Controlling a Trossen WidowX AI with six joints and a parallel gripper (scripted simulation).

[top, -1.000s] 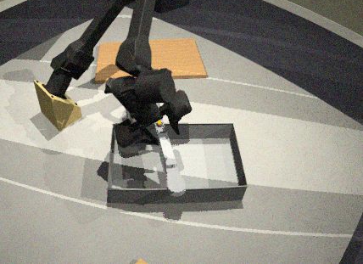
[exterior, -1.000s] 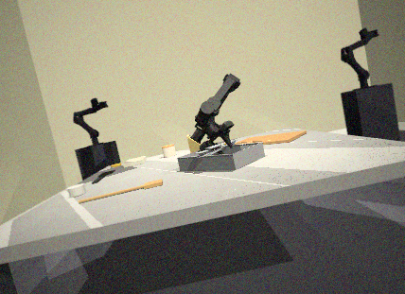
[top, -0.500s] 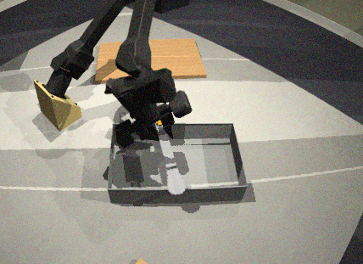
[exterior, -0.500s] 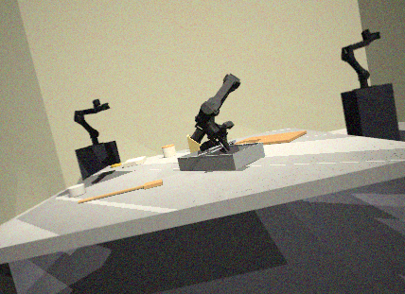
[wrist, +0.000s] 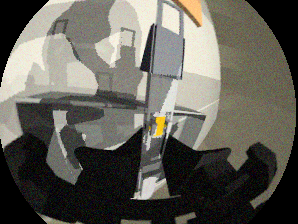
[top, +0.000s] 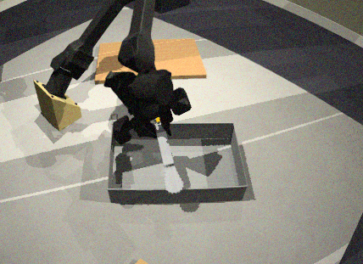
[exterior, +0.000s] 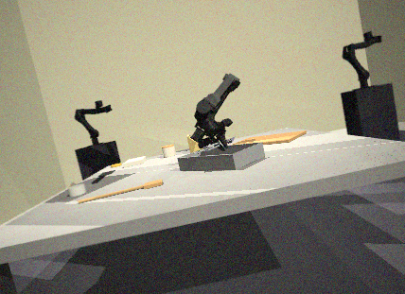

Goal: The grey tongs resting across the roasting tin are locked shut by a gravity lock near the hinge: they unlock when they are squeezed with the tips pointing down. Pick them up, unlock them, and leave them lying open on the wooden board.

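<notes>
The grey tongs [top: 166,154] [wrist: 167,55] lie lengthwise across the roasting tin [top: 144,196] [exterior: 203,163], from its back rim to its front rim, with a rounded light end at the front. A small yellow mark [top: 158,120] [wrist: 160,126] is on them near the fingers. My gripper [top: 158,127] [wrist: 150,129] is shut on the tongs near the tin's back rim, one finger on each side. In the wrist view the arms look close together. Whether they are lifted clear of the tin cannot be told. The wooden board [top: 182,60] [exterior: 284,138] [wrist: 192,10] lies behind the tin.
A yellow wedge-shaped piece [top: 59,111] [exterior: 192,143] is left of the tin on a dark arm. A long wooden utensil [exterior: 118,192], a white cup [exterior: 77,190] and a beige cup [exterior: 167,150] are on the table. Two dark arms stand on black pedestals beyond it.
</notes>
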